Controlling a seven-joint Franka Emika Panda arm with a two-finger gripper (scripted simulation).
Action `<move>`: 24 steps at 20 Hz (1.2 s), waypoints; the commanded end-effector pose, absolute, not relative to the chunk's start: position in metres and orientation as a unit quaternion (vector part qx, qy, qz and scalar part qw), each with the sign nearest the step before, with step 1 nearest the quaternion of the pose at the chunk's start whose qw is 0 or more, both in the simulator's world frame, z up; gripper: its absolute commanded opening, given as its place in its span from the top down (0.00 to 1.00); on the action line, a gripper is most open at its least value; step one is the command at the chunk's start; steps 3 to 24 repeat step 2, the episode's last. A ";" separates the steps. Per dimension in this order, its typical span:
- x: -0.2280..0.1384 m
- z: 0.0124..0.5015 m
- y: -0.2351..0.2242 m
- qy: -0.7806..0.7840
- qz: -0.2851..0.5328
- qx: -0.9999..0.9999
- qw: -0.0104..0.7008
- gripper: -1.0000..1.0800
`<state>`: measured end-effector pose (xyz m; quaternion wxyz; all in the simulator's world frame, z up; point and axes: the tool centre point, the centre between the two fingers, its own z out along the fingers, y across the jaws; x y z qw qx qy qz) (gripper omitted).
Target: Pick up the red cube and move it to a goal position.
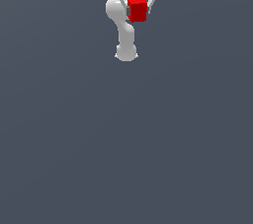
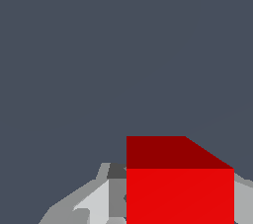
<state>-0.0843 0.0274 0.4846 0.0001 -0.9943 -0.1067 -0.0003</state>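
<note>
Red and matte, the red cube point(image 1: 138, 10) sits between the 2 fingers of the white pincer point(image 1: 138, 7), clamped there with a finger against each of its opposite sides. In the exterior view the cube hangs directly below the pincer's broad pale body, whose width far exceeds the cube's own; thin light fingers show at both of the cube's flanks. Behind the pincer and lower in that view, the arm's white links point(image 1: 124, 28) curve down to a rounded base point(image 1: 126, 53).

From the wrist view the red cube point(image 2: 180, 196) fills the space between the fingers of the pincer point(image 2: 180, 203): 1 brightly lit face looks at the camera and a darker red face slants away above it. A grey-white finger point(image 2: 101, 203) stands right against 1 side of the cube, and a sliver of the other finger point(image 2: 243, 203) shows at the opposite side, so the pincer is closed narrowly on the cube.

All around lies a flat, uniform slate-grey ground point(image 1: 126, 144). That the cube is held clear of it can be told from the exterior view.
</note>
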 end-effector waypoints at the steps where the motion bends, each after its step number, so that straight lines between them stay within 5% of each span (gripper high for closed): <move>1: -0.085 0.488 0.027 -0.107 0.000 -0.994 0.000 1.00; 24: -0.085 0.488 0.027 -0.107 0.000 -0.994 0.000 1.00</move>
